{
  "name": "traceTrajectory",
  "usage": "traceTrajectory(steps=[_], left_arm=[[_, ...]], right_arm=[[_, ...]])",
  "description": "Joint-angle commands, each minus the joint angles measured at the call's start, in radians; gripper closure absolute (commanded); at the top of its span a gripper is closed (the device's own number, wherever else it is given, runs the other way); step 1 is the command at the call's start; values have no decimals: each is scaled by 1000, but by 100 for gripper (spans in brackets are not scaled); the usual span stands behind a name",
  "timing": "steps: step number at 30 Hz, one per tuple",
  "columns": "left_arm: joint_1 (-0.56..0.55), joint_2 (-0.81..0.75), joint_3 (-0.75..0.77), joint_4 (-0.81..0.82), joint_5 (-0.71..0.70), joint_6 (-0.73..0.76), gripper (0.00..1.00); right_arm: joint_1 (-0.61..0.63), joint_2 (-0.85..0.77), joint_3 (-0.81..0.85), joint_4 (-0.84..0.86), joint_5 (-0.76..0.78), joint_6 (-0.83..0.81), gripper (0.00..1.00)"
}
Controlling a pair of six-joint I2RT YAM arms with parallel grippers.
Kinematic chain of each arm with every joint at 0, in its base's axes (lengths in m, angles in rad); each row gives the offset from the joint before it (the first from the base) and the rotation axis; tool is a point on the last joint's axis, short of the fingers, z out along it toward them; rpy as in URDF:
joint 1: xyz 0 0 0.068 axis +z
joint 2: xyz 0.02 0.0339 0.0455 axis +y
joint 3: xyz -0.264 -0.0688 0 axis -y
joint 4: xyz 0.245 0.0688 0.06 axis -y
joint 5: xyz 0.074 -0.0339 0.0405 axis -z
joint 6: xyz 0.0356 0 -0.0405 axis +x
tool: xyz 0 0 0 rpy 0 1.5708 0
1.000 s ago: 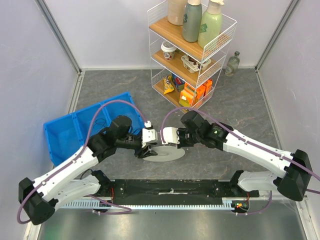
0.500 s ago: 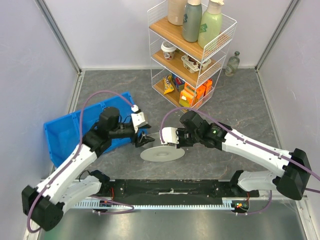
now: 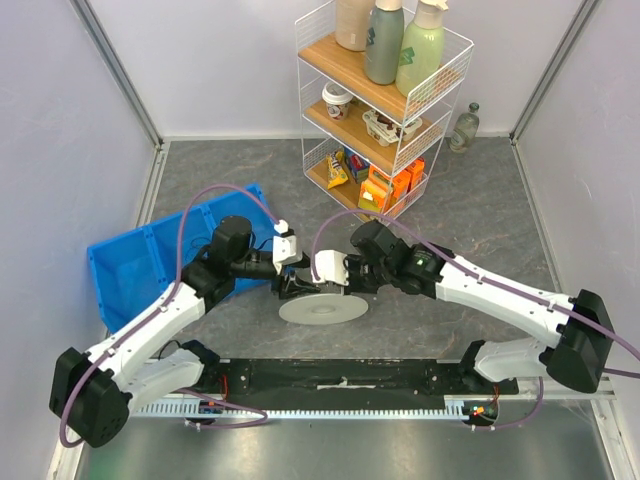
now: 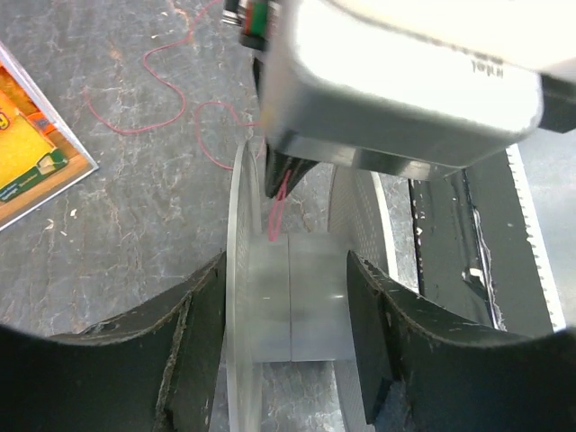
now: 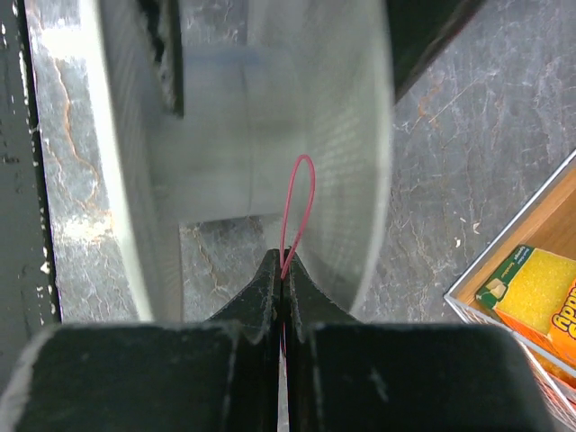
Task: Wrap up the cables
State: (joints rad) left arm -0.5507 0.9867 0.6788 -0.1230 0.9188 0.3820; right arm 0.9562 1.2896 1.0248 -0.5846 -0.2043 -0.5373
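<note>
Red cable [image 5: 301, 193], pinched in the closed tips of the right end effector [image 5: 281, 270], loops against the hub of the spool [image 3: 323, 309] on the table [image 3: 480, 210], likely to start a turn, while the left end effector [image 4: 286, 270] straddles it (gripping or merely bracketing, I cannot tell), presumably to steady it.

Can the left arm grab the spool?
Probably yes: the left tool is open, its fingers either side of the spool. The right tool, shut on the red cable, sits close, not between them.
</note>
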Motion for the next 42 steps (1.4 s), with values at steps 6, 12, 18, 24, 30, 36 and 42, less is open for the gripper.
traceTrajectory(steps=[6,12,18,24,30,36,42], left_arm=[[-21,30,-21,120,21,-29,50],[-29,46,-44,161,29,-52,54],[-31,49,-68,194,23,-55,57],[-38,53,-73,220,12,-74,62],[-49,55,-79,230,5,-78,66],[-49,47,-88,232,5,-80,88],[-48,33,-101,227,-12,-60,98]], right_arm=[[33,20,58,65,5,65,100],[44,34,63,88,26,92,100],[44,31,64,111,14,132,100],[47,37,72,111,2,129,100],[56,48,77,111,6,120,100],[59,47,72,109,14,120,100],[61,40,70,108,26,135,97]])
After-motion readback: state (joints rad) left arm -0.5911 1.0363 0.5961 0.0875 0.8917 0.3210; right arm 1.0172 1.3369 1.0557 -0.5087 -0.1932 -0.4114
